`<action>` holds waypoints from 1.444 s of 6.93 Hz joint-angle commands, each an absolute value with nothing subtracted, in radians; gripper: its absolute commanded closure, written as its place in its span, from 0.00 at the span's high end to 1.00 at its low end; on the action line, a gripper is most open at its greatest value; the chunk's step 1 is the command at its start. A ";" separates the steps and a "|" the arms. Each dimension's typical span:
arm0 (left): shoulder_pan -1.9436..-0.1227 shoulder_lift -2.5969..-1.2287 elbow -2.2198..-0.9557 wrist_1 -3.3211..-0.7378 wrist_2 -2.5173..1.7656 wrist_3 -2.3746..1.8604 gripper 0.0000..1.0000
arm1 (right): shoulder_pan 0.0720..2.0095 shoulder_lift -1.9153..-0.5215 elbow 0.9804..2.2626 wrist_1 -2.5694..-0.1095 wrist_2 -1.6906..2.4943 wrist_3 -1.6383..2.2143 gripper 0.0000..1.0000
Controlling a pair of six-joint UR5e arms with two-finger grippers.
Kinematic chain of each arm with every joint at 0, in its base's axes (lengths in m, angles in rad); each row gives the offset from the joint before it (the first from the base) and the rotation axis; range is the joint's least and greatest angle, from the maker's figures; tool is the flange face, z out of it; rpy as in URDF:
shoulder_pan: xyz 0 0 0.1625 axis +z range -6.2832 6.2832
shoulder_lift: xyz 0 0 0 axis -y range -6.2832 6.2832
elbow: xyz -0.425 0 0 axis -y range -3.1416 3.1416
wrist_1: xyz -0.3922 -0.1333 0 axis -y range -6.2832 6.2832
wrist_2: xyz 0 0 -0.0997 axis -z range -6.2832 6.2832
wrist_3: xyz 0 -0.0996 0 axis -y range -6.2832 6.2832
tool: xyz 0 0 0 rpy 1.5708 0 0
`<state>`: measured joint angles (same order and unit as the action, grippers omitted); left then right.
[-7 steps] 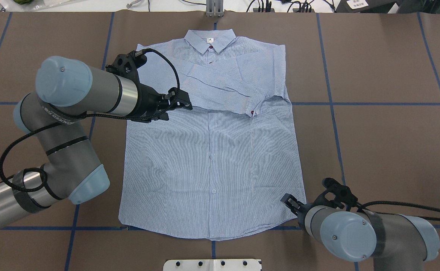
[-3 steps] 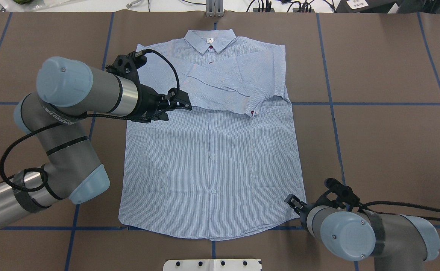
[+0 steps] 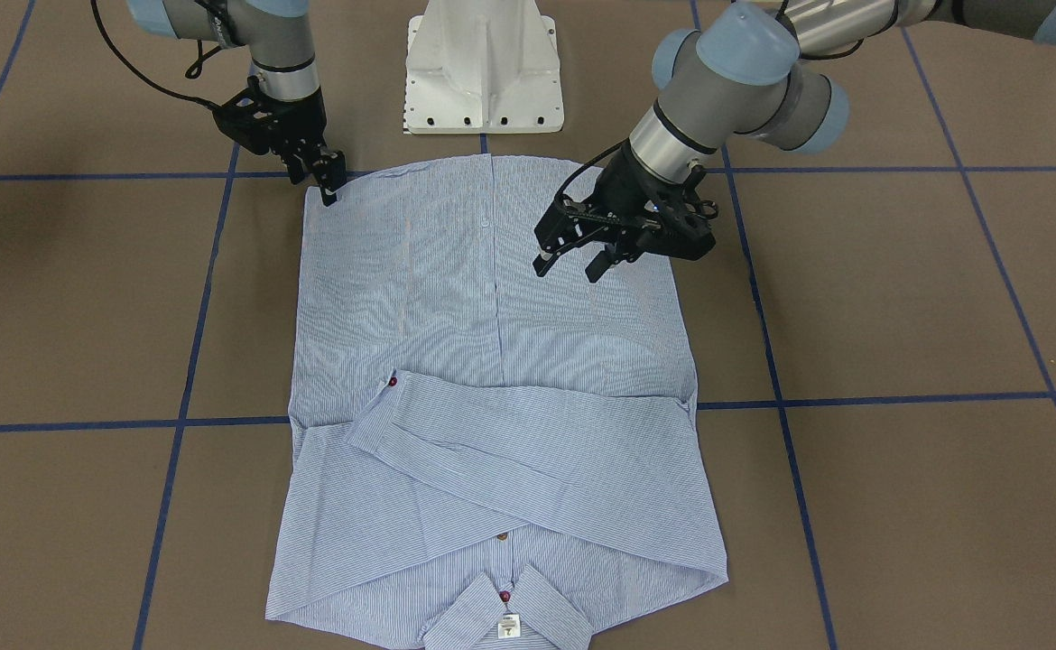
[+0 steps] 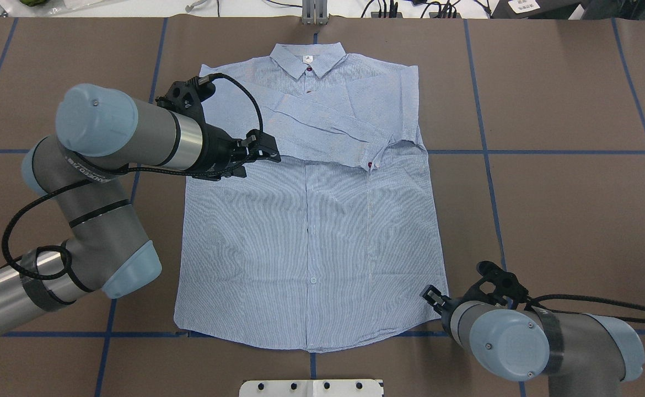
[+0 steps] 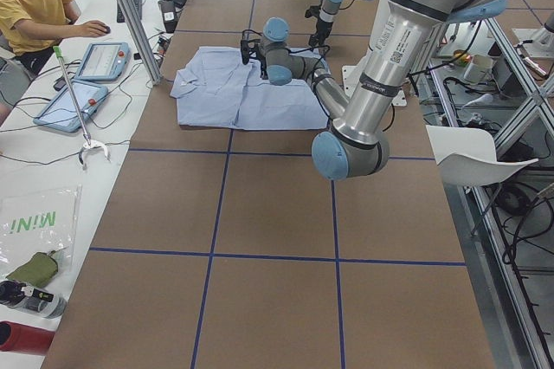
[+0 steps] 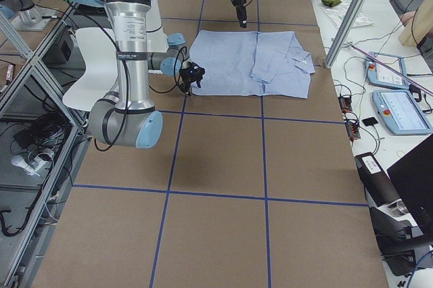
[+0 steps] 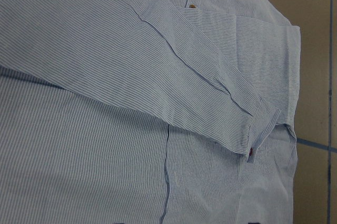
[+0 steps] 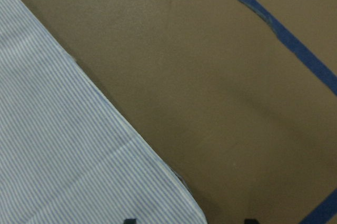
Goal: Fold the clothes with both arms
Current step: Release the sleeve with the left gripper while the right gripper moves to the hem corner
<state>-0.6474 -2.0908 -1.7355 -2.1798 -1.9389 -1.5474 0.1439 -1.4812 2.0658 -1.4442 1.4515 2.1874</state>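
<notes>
Brown table (image 4: 565,220) gridded with blue tape holds the light blue-and-white striped button-up shirt (image 4: 311,237), flat, sleeves folded across its chest. The black two-finger left gripper (image 3: 569,267) hangs spread above the shirt's body. The black two-finger right gripper (image 3: 329,188), fingers apart, is at the hem corner.

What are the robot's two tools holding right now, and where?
Nothing yet. The left tool hangs open above the shirt. The right tool is open at the shirt's hem corner and has not closed on it.
</notes>
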 commanded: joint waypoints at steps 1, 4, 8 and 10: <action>-0.647 -2.091 -1.735 -2.180 -1.940 -1.548 0.83 | 0.144 -1.483 2.063 -1.448 1.453 2.187 0.23; -0.649 -2.071 -1.749 -2.171 -1.939 -1.552 0.83 | 0.153 -1.485 2.085 -1.448 1.462 2.187 0.00; -0.444 -1.866 -2.047 -1.846 -1.749 -1.664 0.83 | 0.160 -1.485 2.105 -1.451 1.477 2.183 0.00; -0.324 -1.728 -2.095 -1.855 -1.640 -1.727 0.82 | 0.167 -1.485 2.109 -1.451 1.496 2.184 0.00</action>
